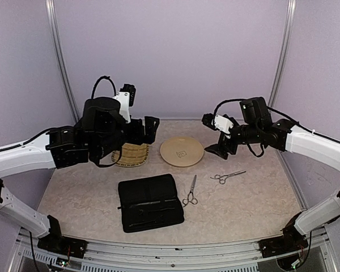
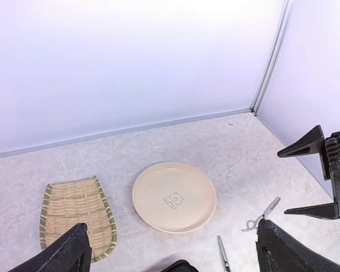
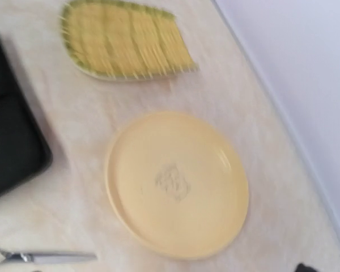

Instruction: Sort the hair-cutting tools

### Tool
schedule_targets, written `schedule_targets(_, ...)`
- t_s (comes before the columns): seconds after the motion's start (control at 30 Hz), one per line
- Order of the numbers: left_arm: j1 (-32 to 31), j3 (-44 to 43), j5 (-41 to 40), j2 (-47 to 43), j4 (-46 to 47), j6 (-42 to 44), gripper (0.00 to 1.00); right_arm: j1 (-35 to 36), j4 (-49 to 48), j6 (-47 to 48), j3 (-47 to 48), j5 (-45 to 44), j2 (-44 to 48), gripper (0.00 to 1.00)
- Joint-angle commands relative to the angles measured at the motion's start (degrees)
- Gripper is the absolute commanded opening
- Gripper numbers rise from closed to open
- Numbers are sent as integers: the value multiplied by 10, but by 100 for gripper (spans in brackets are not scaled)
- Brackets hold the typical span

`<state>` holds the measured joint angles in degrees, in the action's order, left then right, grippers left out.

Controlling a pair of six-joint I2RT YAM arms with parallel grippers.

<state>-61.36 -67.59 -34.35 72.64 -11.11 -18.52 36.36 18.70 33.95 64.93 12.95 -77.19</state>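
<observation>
Both my arms are hovering above the table point(image 1: 246, 212). I am holding my left pincer point(image 2: 171, 224) released over the tray point(image 1: 130, 154), fingers spread wide, nothing between them. My right pincer point(image 2: 282, 182) is likewise gaping and empty, hanging near the plate point(image 1: 182, 151). One pair of scissors point(image 1: 190, 191) is lying flat just beside the case point(image 1: 150, 202). The second pair point(image 1: 228, 177) is lying further right, apart from the first.

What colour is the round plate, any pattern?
Cream plate with small bear-like print at centre; clearest in left wrist view.
</observation>
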Motion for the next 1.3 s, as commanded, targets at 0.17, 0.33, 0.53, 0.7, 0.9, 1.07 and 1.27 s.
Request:
schedule_targets(0.17, 20, -15, 72, 169, 110, -1, 99, -29, -7, 75, -66, 77, -74, 55)
schedule_targets(0.33, 32, -114, 0, 268, -60, -151, 99, -29, 58, 225, -53, 153, -139, 35)
schedule_targets(0.53, 55, -87, 50, 285, -118, -214, 99, -6, 104, 303, -4, 165, -237, 31)
schedule_targets(0.7, 68, -42, 102, 258, -120, -202, 99, 7, 165, 357, 68, 158, -300, 37)
schedule_targets(0.9, 47, 29, 113, 191, -61, -174, 97, 17, 191, 393, 125, 146, -362, 40)
schedule_targets(1.07, 22, 67, 146, 139, 0, -132, 89, 23, 251, 425, 174, 142, -406, 41)
schedule_targets(1.27, 10, 65, 152, 123, -9, -128, 89, 22, 314, 435, 204, 118, -444, 39)
